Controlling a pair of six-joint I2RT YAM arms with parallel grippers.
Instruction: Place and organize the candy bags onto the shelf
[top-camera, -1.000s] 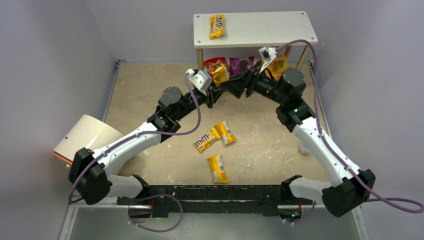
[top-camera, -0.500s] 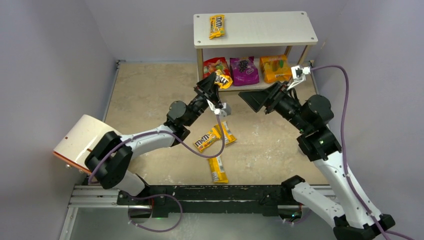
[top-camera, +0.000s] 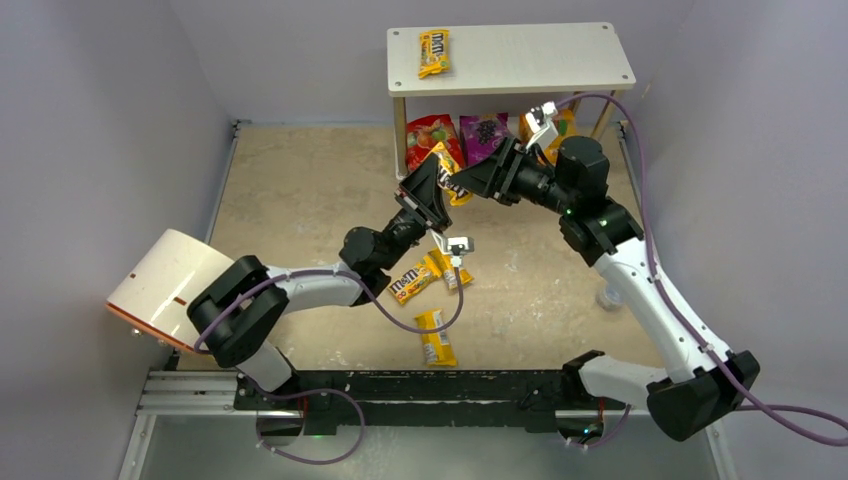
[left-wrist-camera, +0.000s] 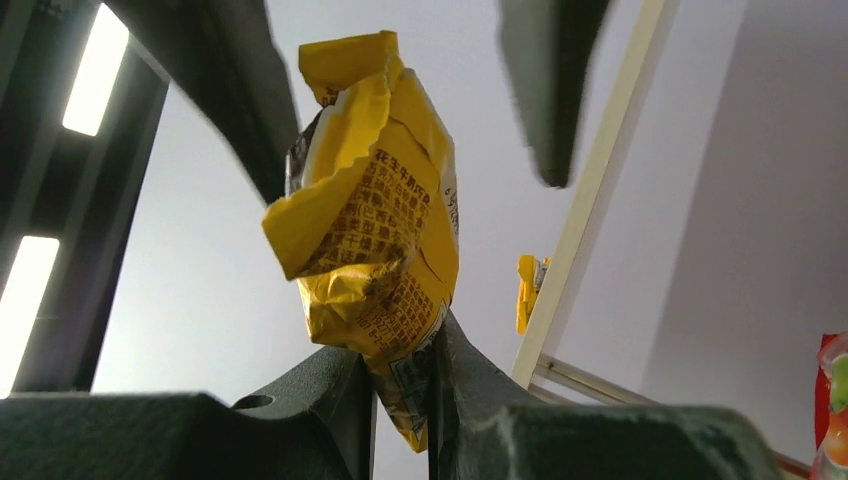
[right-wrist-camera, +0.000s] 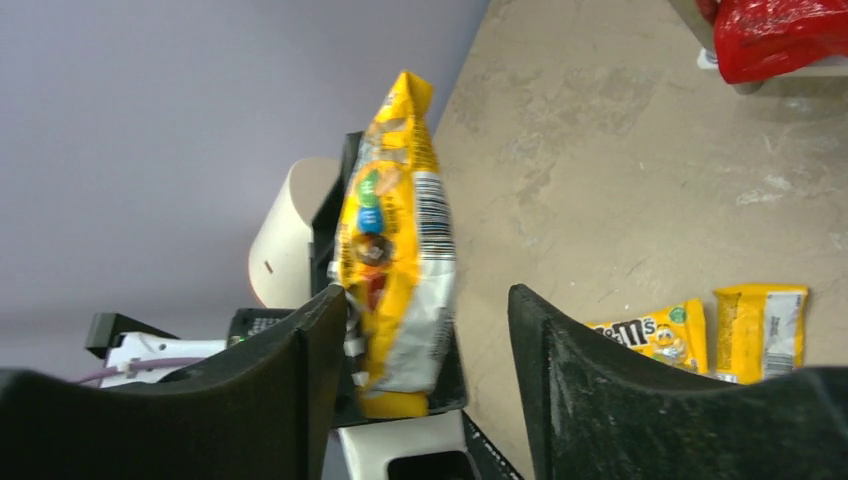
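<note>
Yellow crinkled foil, the held packet (left-wrist-camera: 375, 230) stands upright in the left gripper (left-wrist-camera: 400, 375), whose jaws are clenched on its bottom edge. Its lowest corner pokes out between the fingers. Dense brown print covers its back, too fine to read; the right wrist view shows a barcode and printed coloured candies on it. The right gripper (right-wrist-camera: 430, 300) is spread wide, its dark wedge fingers flanking the packet's upper half, and I cannot tell whether either one touches it. From above, this meeting sits just in front of the shelf (top-camera: 530, 55), at 12 o'clock on the mottled beige table (top-camera: 290, 180).

The shelf's flat white top board has screw dots at its corners and carries the top packet (top-camera: 433, 52) at its 9 o'clock end. Underneath stand the glossy red pouch (top-camera: 430, 135) and purple pouch (top-camera: 483, 135), both with their tops in view below the board. The orange pouch (top-camera: 567, 120) is mostly hidden behind the right arm. Three floor packets (top-camera: 412, 283) lie near the centre toward 6 o'clock, and one reads "m&m's". A white cylinder (top-camera: 170, 285) with an orange rim lies at 8 o'clock
</note>
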